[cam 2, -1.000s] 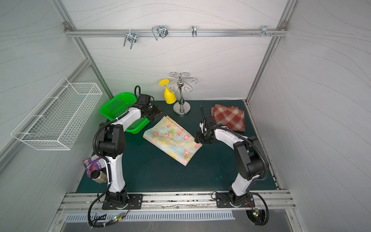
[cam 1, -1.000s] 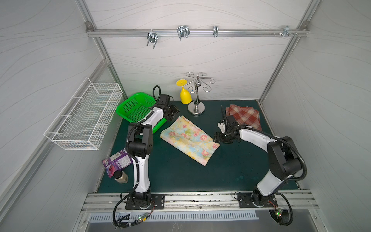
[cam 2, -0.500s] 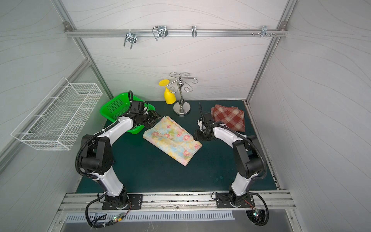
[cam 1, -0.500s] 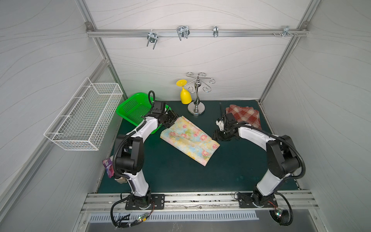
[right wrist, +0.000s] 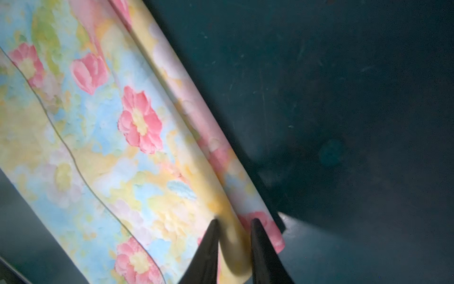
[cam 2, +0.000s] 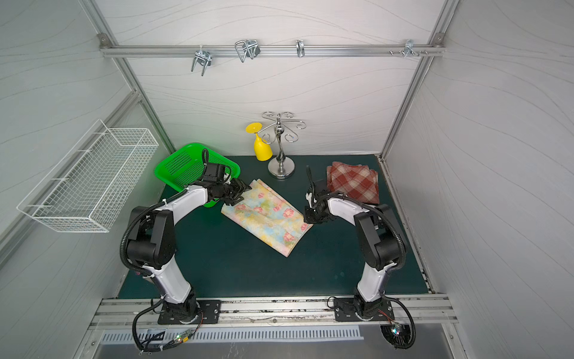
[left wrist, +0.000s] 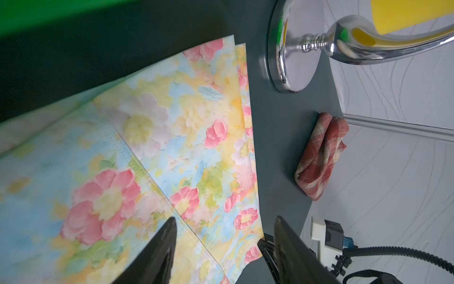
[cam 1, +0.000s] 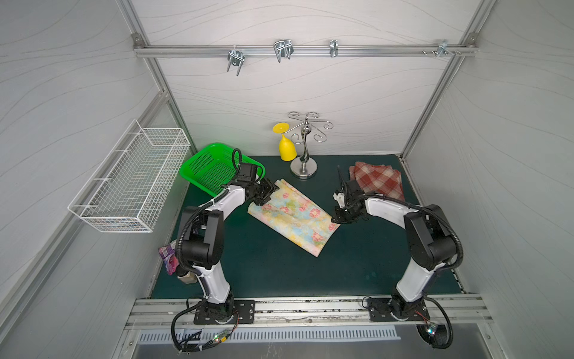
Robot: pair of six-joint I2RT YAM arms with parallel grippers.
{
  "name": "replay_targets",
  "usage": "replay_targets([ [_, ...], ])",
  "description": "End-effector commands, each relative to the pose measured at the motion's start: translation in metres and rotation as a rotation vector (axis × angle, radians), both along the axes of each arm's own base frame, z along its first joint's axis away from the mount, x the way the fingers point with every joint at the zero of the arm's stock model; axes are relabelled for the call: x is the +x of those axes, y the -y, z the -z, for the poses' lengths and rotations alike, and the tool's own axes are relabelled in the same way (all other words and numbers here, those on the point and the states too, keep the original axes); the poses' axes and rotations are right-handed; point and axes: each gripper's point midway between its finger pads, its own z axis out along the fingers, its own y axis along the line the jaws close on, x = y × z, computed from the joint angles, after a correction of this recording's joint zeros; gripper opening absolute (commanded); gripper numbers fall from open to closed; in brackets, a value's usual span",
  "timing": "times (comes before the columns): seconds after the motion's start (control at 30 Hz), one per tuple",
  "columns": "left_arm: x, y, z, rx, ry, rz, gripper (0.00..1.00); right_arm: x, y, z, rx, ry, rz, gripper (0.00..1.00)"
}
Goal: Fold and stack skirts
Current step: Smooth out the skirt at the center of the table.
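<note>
Desk centre holds the floral skirt, flat. The right claw has just clenched on its right corner; the left claw, jaws spread, has swung over its upper-left corner. Folding can likely start. The plaid skirt sits folded, upper right.

No legible text, label, brand or number anywhere; print on purple wrapper too small to read.
</note>
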Motion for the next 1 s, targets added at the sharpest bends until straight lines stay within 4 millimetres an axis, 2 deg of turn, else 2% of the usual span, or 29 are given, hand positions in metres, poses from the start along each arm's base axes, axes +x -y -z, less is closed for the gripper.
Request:
replay_targets([
  [0.0,0.002,0.004,-0.009,-0.010,0.037,0.019,0.64,-0.006,0.002,0.010,-0.013,-0.018,-0.004,0.17],
  [0.23,0.000,0.004,-0.008,-0.006,0.040,0.030,0.64,-0.011,0.010,0.007,-0.021,-0.001,0.021,0.12],
  [0.4,-0.001,0.003,-0.001,-0.001,0.031,0.026,0.64,-0.012,0.013,0.011,-0.021,-0.003,0.029,0.13],
  [0.43,-0.002,0.003,0.000,-0.002,0.028,0.028,0.64,-0.011,0.012,0.013,-0.021,-0.008,0.029,0.16],
  [0.53,-0.003,0.003,0.005,0.000,0.020,0.029,0.64,-0.006,0.009,0.012,-0.015,-0.012,0.029,0.36],
  [0.63,-0.004,0.004,0.007,-0.003,0.017,0.037,0.64,0.002,0.005,0.004,0.001,0.008,0.033,0.62],
  [0.7,-0.005,0.005,0.006,-0.007,0.014,0.040,0.65,0.007,0.002,-0.007,0.006,0.028,0.030,0.74],
  [0.77,-0.006,0.005,0.002,-0.006,0.018,0.045,0.75,0.010,0.001,-0.019,0.005,0.047,0.023,0.83],
  [0.8,-0.007,0.004,0.001,-0.004,0.017,0.046,0.78,0.010,-0.001,-0.026,0.005,0.061,0.019,0.98],
  [0.87,-0.009,0.004,-0.003,0.003,0.019,0.053,0.84,0.008,-0.004,-0.040,0.003,0.095,0.005,0.99],
  [0.97,-0.016,0.003,-0.009,0.007,0.031,0.058,0.86,-0.003,-0.011,-0.056,0.005,0.126,-0.010,0.99],
])
